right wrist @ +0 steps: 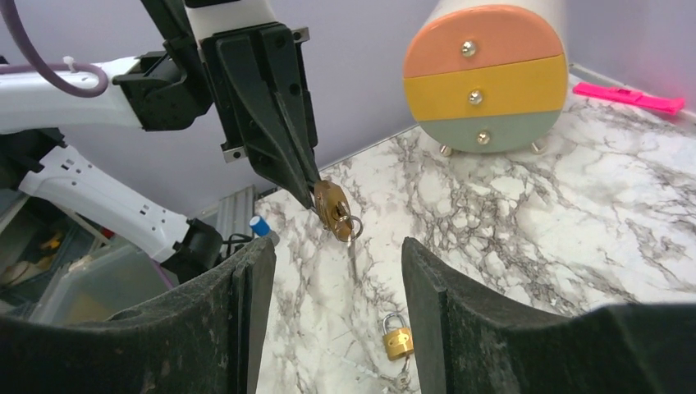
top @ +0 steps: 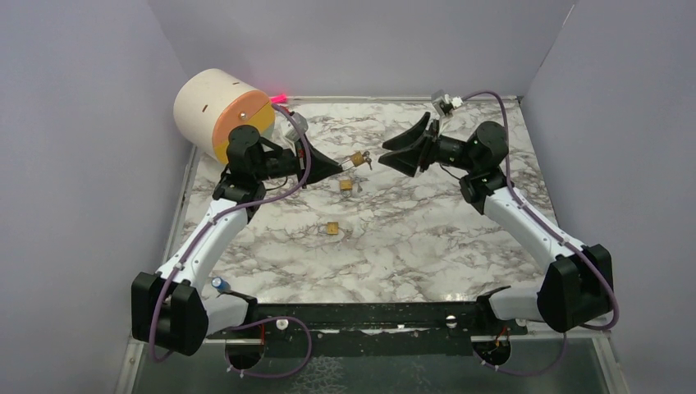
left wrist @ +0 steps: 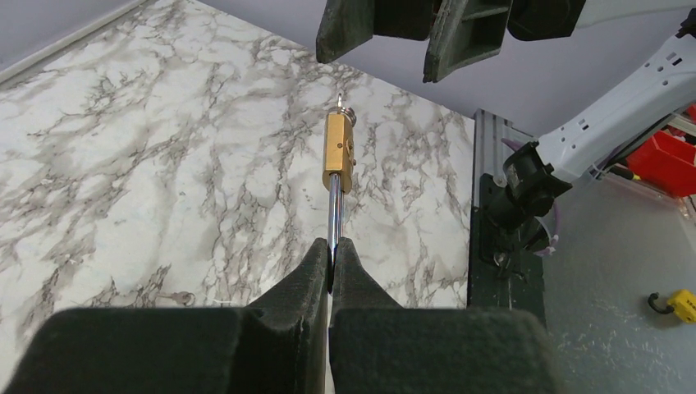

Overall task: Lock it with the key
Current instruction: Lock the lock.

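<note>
My left gripper [left wrist: 331,250] is shut on the steel shackle [left wrist: 333,215] of a brass padlock [left wrist: 338,152], holding it in the air above the marble table [top: 427,238]. A key [left wrist: 345,107] on a small ring sits at the lock's bottom end, pointing toward the right arm. In the right wrist view the same padlock [right wrist: 330,205] hangs from the left gripper [right wrist: 310,193], with the key [right wrist: 351,246] dangling below it. My right gripper [right wrist: 336,263] stands open a short way back from the key, touching nothing. In the top view the padlock [top: 356,160] lies between the left gripper [top: 341,167] and the right gripper [top: 387,153].
Two more brass padlocks lie on the table, one [top: 347,185] just under the held one and another [top: 332,229] nearer the arms. A round drawer unit [top: 222,111] with orange, yellow and grey fronts stands at the back left. Grey walls enclose three sides.
</note>
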Available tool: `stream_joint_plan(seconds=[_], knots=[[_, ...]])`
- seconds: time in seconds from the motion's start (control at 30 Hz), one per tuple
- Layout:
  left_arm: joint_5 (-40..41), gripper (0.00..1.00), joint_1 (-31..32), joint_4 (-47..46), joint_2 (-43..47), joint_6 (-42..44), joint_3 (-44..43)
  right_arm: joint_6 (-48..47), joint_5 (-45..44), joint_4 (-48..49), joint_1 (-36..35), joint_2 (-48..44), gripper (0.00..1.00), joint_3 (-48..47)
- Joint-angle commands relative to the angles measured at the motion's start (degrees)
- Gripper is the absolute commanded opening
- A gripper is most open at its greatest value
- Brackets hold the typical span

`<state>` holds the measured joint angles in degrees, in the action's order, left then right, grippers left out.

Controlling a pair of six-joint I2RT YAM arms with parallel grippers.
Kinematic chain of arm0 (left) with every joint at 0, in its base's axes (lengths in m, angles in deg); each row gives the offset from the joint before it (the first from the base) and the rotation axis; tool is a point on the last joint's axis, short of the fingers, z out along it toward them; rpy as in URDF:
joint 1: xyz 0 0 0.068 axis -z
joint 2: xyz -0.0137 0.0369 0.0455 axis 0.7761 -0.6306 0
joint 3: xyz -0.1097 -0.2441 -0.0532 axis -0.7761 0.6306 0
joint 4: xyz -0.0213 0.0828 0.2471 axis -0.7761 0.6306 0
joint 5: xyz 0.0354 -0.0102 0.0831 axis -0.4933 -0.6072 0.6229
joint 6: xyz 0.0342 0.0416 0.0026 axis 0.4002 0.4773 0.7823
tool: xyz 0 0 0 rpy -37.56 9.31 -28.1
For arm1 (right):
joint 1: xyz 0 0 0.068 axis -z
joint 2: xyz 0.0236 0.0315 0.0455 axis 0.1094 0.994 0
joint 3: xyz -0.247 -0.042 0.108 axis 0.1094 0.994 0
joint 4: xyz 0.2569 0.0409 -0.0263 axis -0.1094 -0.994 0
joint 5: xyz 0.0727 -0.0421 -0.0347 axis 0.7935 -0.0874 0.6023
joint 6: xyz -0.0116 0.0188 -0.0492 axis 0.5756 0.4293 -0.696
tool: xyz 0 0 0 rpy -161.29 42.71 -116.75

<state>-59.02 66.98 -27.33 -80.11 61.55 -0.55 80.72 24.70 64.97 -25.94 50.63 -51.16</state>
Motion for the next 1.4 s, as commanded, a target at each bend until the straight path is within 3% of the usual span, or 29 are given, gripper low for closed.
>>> stream_joint_plan(seconds=[0.0, 0.4, 0.67, 1.1, 1.37], knots=[[-3.6, 0.00, -0.3, -2.6, -1.0, -0.5, 0.1, 4.7, 4.4, 9.7, -0.2, 1.8, 0.62, 1.0], [-3.5, 0.00, -0.3, -2.2, -1.5, -0.4, 0.1, -2.0, 1.1, 1.8, -4.3, 4.3, 0.60, -2.0], [-3.5, 0.00, -0.3, -2.2, -1.2, -0.4, 0.2, -3.0, 0.5, 1.4, -5.2, 5.1, 0.56, -2.3], [-3.6, 0.00, -0.3, -1.7, -0.8, -0.2, 0.1, -2.7, 0.8, 2.1, -5.5, 5.8, 0.31, -2.7], [-4.5, 0.00, -0.3, -1.5, -0.7, -0.2, 0.2, -2.2, 1.2, 3.2, -5.5, 6.4, 0.27, -2.9]])
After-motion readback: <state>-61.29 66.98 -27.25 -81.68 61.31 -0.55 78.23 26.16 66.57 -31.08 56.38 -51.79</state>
